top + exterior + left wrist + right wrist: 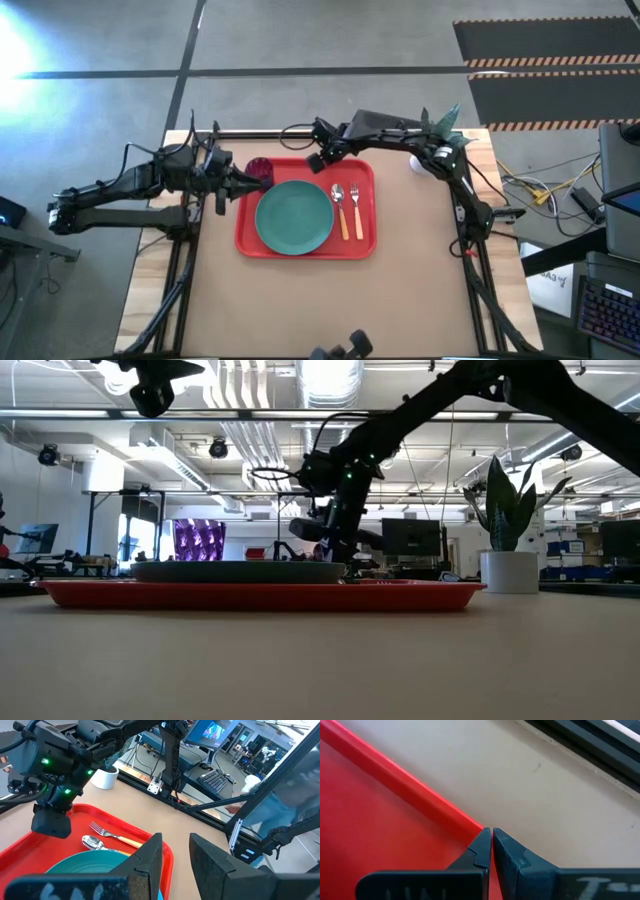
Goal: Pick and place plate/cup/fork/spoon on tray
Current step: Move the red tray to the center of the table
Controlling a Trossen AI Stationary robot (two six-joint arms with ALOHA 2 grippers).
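The red tray (363,248) lies mid-table. On it are the teal plate (294,217), the spoon (339,205) and the fork (355,208) side by side to the plate's right, and the dark purple cup (260,168) standing in its far left corner. My left gripper (238,186) is open beside the cup at the tray's left rim, with nothing between its fingers in the left wrist view (175,855). My right gripper (316,162) is shut and empty, its tips just over the tray's far rim (445,805).
A white pot (418,162) with a green plant stands on the table beyond the tray's far right corner, next to my right arm. Bare brown table lies near the front edge. A black frame runs along the table's far edge.
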